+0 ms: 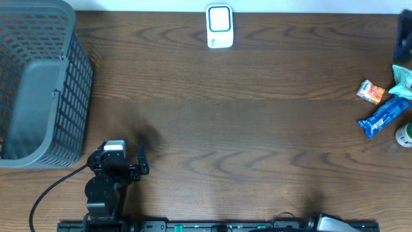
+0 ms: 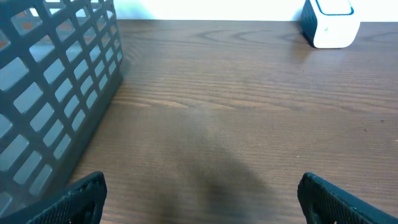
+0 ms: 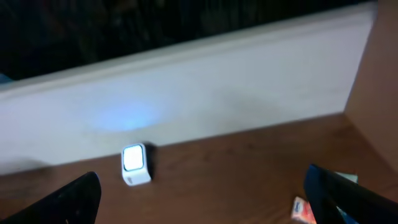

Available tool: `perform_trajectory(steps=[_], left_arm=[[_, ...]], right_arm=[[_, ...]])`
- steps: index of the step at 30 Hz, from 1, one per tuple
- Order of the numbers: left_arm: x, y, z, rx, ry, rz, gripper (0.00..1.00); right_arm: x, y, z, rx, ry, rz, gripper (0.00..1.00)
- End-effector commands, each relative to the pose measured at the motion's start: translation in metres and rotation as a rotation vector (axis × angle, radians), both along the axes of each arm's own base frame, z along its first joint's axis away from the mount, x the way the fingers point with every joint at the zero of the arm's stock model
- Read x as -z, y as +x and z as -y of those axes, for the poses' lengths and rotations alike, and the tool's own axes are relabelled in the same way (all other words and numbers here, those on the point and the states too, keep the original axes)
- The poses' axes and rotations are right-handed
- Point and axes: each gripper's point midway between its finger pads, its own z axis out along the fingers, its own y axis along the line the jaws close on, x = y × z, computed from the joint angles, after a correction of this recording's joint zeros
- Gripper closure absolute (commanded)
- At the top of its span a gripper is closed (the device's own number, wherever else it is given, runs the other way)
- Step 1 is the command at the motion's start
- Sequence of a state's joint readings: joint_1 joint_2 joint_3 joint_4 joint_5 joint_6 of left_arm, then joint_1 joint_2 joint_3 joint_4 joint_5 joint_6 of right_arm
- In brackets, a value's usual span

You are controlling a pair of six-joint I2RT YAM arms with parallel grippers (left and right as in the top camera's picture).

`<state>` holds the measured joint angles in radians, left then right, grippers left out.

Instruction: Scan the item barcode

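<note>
The left arm sits fairly low at the robot's edge of the table (image 1: pixel 257 129), the right is raised high, and nothing is in hand. The left gripper (image 2: pixel 202 198) shows its jaws spread wide over bare wood, and the right gripper (image 3: pixel 208 200) is just as wide, with nothing between its fingers. The scanner (image 1: pixel 219 27) stands upright at the far edge, roughly midway across, its blue-rimmed window lit. The goods are all on one side of it: well off to the scanner's right and closer to the robot lie an orange packet (image 1: pixel 371 92), a teal packet (image 1: pixel 403 81) and a blue bar (image 1: pixel 384 117), bunched at the table's rim. The bar's long axis runs on a slant, its far end pointing away from the scanner. The right arm looks plainly nearer to that bunch, so the pick reads as its job. The left has the grey basket (image 1: pixel 38 84) close by, far over on the scanner's other side. Dark wood lies open from bunch to scanner, and a pale wall (image 3: pixel 205 93) backs it.
</note>
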<state>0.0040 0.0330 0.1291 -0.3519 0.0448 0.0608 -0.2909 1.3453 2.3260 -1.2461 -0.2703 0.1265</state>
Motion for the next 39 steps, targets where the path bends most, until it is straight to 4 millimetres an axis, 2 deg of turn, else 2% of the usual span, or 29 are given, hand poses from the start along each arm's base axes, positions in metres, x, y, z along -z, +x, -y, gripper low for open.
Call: perform_trajectory(steps=[1, 8, 10, 13, 18, 21, 24, 31, 36, 39], left_arm=[[0.011, -0.001, -0.003, -0.013, 0.018, -0.025, 0.02], [0.011, -0.001, -0.003, -0.013, 0.018, -0.025, 0.02], [0.011, -0.001, -0.003, -0.013, 0.018, -0.025, 0.02], [0.011, -0.001, -0.003, -0.013, 0.018, -0.025, 0.02], [0.011, -0.001, -0.003, -0.013, 0.018, -0.025, 0.02], [0.011, -0.001, -0.003, -0.013, 0.018, -0.025, 0.02], [0.011, -0.001, -0.003, -0.013, 0.018, -0.025, 0.02], [0.011, -0.001, -0.003, -0.013, 0.018, -0.025, 0.02], [0.011, -0.001, -0.003, -0.013, 0.018, -0.025, 0.02], [0.011, -0.001, -0.003, -0.013, 0.018, -0.025, 0.02]], right_arm=[[-0.019, -0.037, -0.014, -0.009, -0.006, 0.079, 0.01], [-0.043, -0.098, -0.032, -0.01, -0.043, 0.2, 0.01], [-0.043, -0.113, -0.035, -0.006, -0.048, 0.213, 0.01], [-0.033, -0.137, -0.042, -0.005, -0.044, 0.197, 0.01], [-0.041, -0.173, -0.047, 0.022, -0.071, 0.281, 0.01], [-0.039, -0.188, -0.039, 0.082, -0.092, 0.35, 0.01], [-0.024, -0.187, -0.035, 0.087, -0.1, 0.421, 0.01], [0.031, -0.149, -0.036, 0.016, -0.1, 0.55, 0.01], [0.087, -0.12, -0.034, 0.004, -0.072, 0.595, 0.01], [0.118, -0.112, -0.033, 0.004, -0.071, 0.645, 0.01]])
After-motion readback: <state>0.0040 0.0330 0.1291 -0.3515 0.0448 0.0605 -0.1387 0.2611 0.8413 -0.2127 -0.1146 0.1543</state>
